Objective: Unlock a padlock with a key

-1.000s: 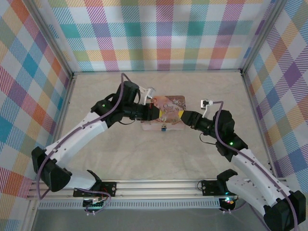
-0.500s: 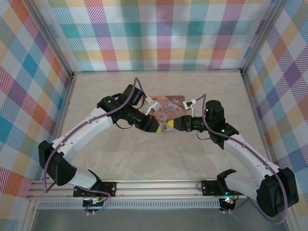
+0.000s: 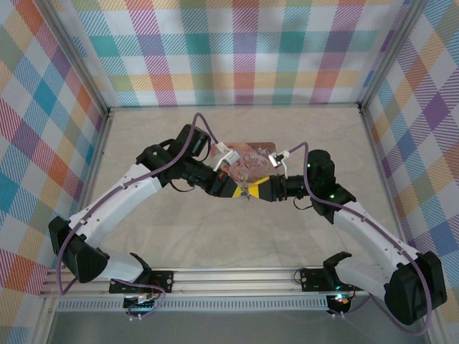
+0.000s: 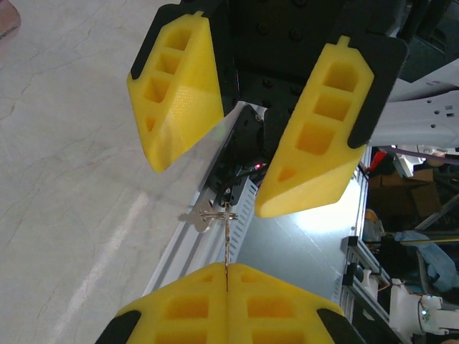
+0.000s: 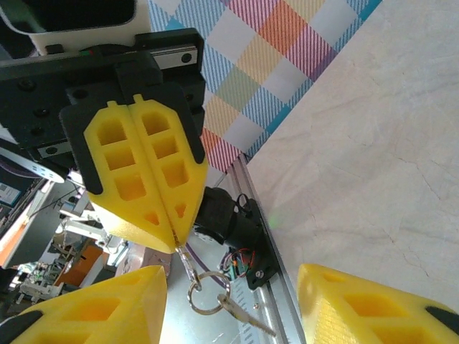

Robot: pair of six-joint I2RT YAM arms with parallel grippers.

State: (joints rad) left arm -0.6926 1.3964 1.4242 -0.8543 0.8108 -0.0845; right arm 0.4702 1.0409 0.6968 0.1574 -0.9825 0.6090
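From above, the left gripper (image 3: 235,189) and right gripper (image 3: 259,188) meet tip to tip just on the near side of the pink tin box (image 3: 251,155). Left wrist: its jaws are pinched together on a thin chain (image 4: 227,247), with the key (image 4: 197,217) at the chain's end. Right wrist: its own fingers (image 5: 97,308) stand apart on either side of the key.

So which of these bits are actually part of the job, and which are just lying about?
Job: key; pink illustrated tin; left tool, shut, dangling the key; right tool, open.
Lying about: plaid walls.
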